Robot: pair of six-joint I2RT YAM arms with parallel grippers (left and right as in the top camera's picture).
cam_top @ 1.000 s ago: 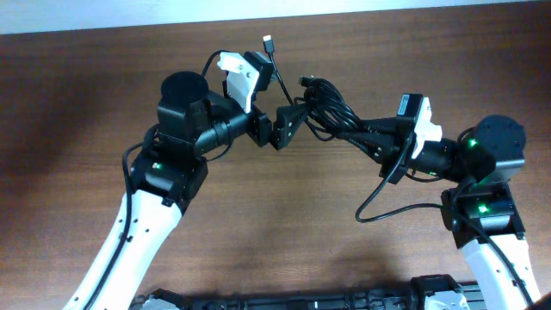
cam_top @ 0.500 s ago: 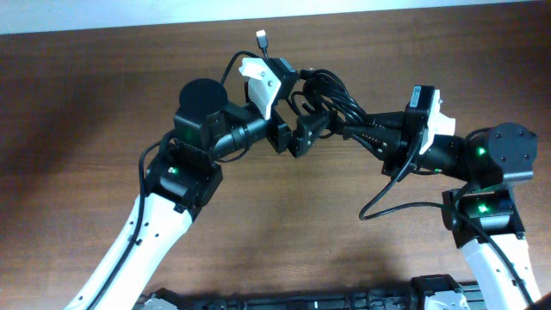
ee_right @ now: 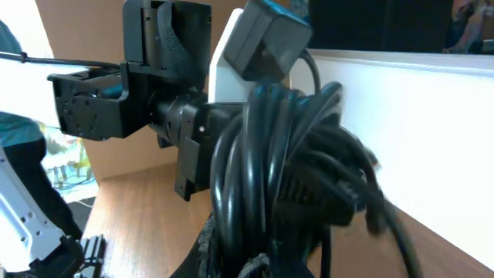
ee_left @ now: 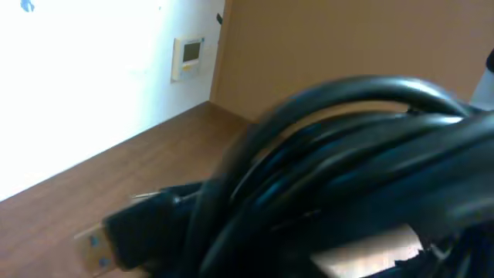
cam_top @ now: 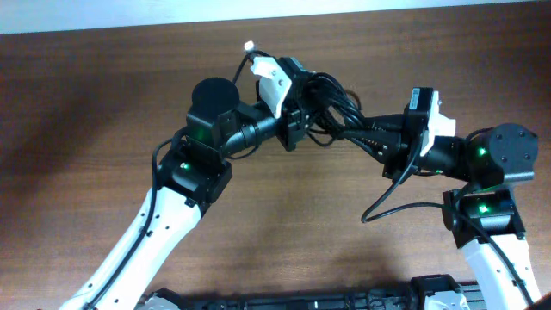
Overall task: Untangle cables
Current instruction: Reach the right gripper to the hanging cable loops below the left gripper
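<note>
A tangled bundle of black cables hangs above the wooden table between my two arms. My left gripper has its jaws closed on the bundle's left end. In the left wrist view the coils fill the frame, with a USB plug sticking out at lower left. My right gripper is shut on the bundle's right end. In the right wrist view the loops rise from its jaws, with the left arm's head just behind. A thin lead with a white tip pokes out beyond the left wrist.
The right arm's own black lead droops from the right gripper and curves back to the arm. A white wall runs along the table's far edge. A black rail lies at the near edge.
My left arm has moved right into the bundle, and its open jaws have closed on the cables. The right arm has shifted slightly, keeping its grip.
</note>
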